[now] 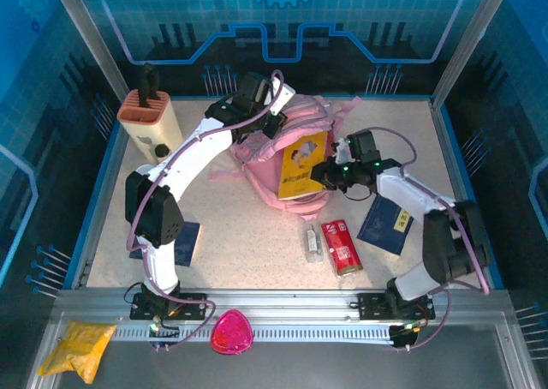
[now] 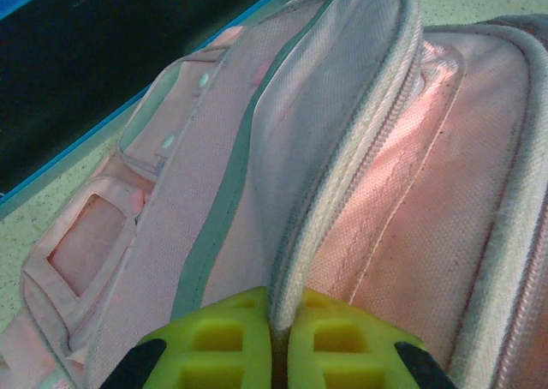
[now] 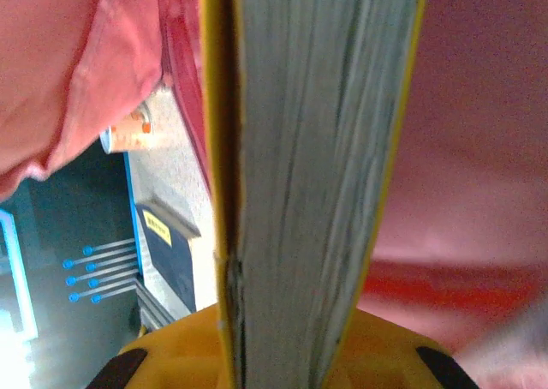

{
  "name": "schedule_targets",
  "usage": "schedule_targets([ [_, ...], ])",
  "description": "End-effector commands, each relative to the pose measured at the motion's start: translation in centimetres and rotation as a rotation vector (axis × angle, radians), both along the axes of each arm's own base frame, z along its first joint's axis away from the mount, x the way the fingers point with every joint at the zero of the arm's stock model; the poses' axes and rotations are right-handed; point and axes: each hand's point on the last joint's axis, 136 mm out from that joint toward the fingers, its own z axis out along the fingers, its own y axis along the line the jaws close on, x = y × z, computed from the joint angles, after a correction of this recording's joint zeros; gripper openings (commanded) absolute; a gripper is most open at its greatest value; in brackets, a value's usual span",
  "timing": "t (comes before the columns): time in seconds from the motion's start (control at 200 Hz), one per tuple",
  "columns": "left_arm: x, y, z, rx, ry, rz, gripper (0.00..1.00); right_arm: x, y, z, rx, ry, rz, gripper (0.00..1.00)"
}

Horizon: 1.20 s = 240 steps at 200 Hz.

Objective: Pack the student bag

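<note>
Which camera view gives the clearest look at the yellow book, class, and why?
The top external view: the yellow book shows most of its front cover, leaning on the student bag, gripped by the right end effector. The right wrist view shows just its page edges, close up. The left wrist view looks at bag fabric.

Lit brightly and evenly from above across the table point(image 1: 257, 235), with short soft shadows and a dim blue surround. Blurs heavily on the page edge of the book point(image 3: 317, 149) at the right wrist; looks sharper on the student bag point(image 2: 342, 192) fabric at the left wrist.
</note>
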Motion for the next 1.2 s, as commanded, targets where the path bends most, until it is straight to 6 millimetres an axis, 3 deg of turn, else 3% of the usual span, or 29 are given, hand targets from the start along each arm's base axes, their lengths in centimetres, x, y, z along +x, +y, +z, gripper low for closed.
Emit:
schedule_targets([
  [0.0, -0.3, -0.2, 8.5, -0.105, -0.169, -0.041, 0.0, 4.3, 2.9, 3.0, 0.132, -0.186, 0.013, 0.02],
  [0.17, -0.4, -0.3, 7.7, -0.123, -0.136, -0.045, 0.0, 7.0, 5.1, 0.9, 0.138, -0.183, 0.027, 0.06],
  [0.325, -0.2, -0.3, 7.5, -0.136, -0.117, -0.056, 0.0, 8.9, 6.2, 0.2, 0.11, -0.203, 0.051, 0.11],
  [0.425, -0.3, -0.2, 7.4, -0.138, -0.096, -0.054, 0.0, 9.4, 5.8, -2.6, 0.04, -0.139, 0.037, 0.19],
  [0.52, 0.2, 0.1, 6.8, -0.13, -0.098, -0.033, 0.0, 8.8, 7.0, -5.3, -0.034, -0.12, 0.089, 0.36],
  [0.6, 0.2, 0.3, 6.2, -0.117, -0.077, -0.023, 0.0, 8.7, 5.9, -6.5, -0.117, -0.094, 0.086, 0.42],
  [0.7, -0.2, 0.5, 5.6, -0.113, -0.07, -0.02, 0.0, 7.8, 3.3, -5.7, -0.202, -0.114, 0.019, 0.55],
  [0.79, -0.3, 0.9, 5.3, -0.107, -0.074, -0.012, 0.0, 5.9, 1.1, -4.9, -0.297, -0.119, -0.007, 0.61],
  [0.9, 0.0, 1.3, 5.1, -0.108, -0.073, -0.006, 0.0, 2.8, 0.3, -5.3, -0.373, -0.117, 0.023, 0.69],
  [0.981, 0.3, 1.4, 4.8, -0.113, -0.063, -0.002, 0.0, 0.9, 1.4, -6.1, -0.405, -0.102, 0.084, 0.65],
  [1.041, 0.3, 1.2, 4.6, -0.12, -0.057, -0.005, 0.0, 0.0, 3.4, -6.4, -0.378, -0.104, 0.132, 0.58],
  [1.196, 0.2, 1.0, 4.2, -0.131, -0.048, -0.018, 0.0, -0.2, 7.9, -7.0, -0.335, -0.116, 0.195, 0.26],
])
